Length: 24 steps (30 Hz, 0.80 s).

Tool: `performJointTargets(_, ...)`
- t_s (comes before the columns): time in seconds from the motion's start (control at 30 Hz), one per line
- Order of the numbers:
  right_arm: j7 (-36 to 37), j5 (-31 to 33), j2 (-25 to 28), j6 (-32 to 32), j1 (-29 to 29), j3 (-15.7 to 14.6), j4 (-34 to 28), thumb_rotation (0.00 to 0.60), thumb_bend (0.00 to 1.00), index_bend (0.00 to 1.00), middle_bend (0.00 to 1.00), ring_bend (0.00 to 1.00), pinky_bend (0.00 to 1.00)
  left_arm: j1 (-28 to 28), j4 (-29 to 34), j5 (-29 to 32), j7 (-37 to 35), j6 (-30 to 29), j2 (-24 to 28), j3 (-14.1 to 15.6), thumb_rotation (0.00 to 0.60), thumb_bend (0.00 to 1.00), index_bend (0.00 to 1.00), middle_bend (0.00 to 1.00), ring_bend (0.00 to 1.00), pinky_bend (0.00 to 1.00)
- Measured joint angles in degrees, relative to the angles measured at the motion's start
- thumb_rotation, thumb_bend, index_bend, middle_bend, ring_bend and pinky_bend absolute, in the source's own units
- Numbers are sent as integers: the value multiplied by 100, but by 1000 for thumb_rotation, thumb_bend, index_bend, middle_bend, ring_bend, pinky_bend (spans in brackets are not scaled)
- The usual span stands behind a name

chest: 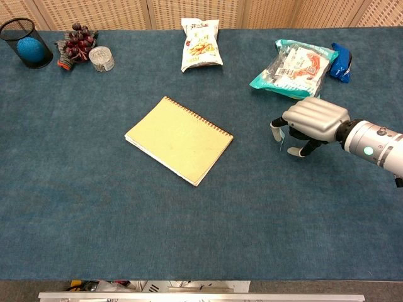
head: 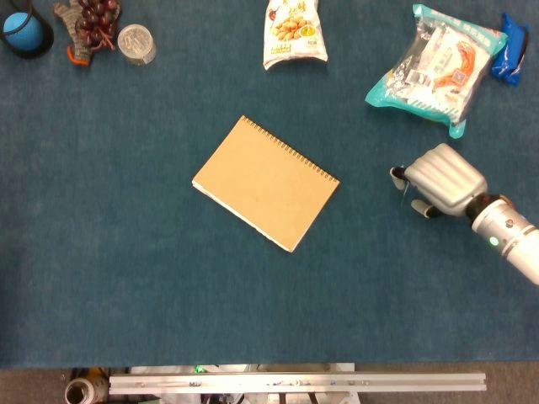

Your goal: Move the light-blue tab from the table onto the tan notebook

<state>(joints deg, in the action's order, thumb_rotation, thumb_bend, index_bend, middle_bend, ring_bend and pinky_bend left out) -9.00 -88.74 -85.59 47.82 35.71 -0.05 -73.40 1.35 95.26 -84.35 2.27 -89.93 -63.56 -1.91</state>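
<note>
Right hand arches over the blue tab; whether its fingertips pinch the tab cannot be told. Notebook lies well left. No writing legible.

Bare dark-blue felt table lies open between the silver right hand and the tan spiral-bound notebook; a teal-edged plastic snack bag crowds just behind the hand.
</note>
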Motion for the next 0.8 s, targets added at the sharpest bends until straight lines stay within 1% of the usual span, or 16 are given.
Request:
performJointTargets(0.13,-8,43,-54,-7,26,-22,45,600,334,475,981,1000,1000,10,-20,9,-28,-5,6,-3,600,281,0,0,0,0)
performJointTargets(0.37,3,114,-115,-23,78,-32,116,600,381,475,981,1000,1000,11,-25,-10,-28,-10,3,-3,600,281,0,0,0,0)
performJointTargets(0.8,-3,325,-154,-130,128,-52,128,600,381,475,981,1000,1000,-2,-3,-3,-6,18,19,-9,600,281,0,0,0,0)
